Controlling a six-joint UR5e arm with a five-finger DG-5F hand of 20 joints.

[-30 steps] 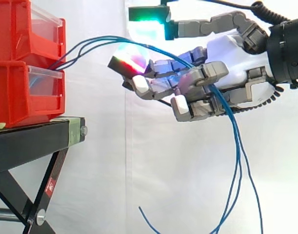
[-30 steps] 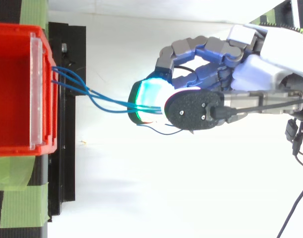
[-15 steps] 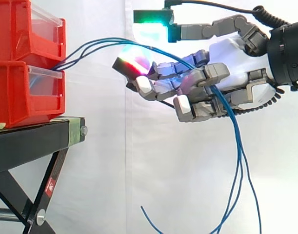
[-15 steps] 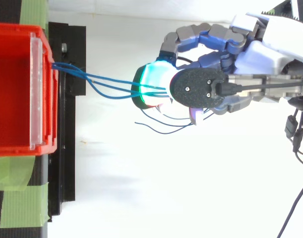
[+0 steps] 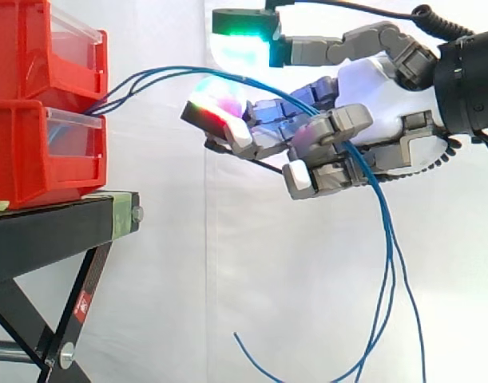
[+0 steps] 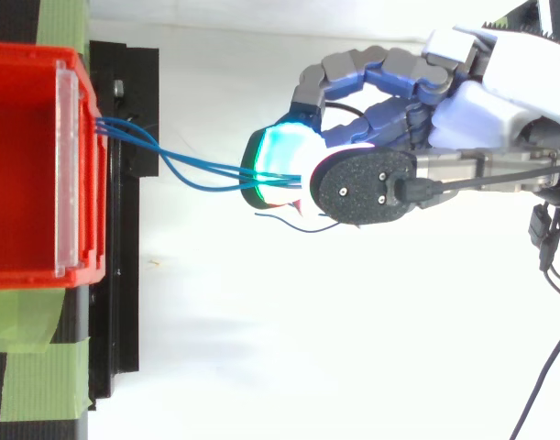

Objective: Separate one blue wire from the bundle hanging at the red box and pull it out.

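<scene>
Straighter, less bowed thin blue wires, curled fingers of hand around them

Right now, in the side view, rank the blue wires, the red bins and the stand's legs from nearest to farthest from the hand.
1. blue wires, running through the hand.
2. red bins, left, at its height.
3. stand's legs, lower left.

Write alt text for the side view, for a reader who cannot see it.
A robot hand on the right has fingers curled round blue wires that arc over from stacked red bins on the left and hang down below it. The bins sit on a black stand.
</scene>
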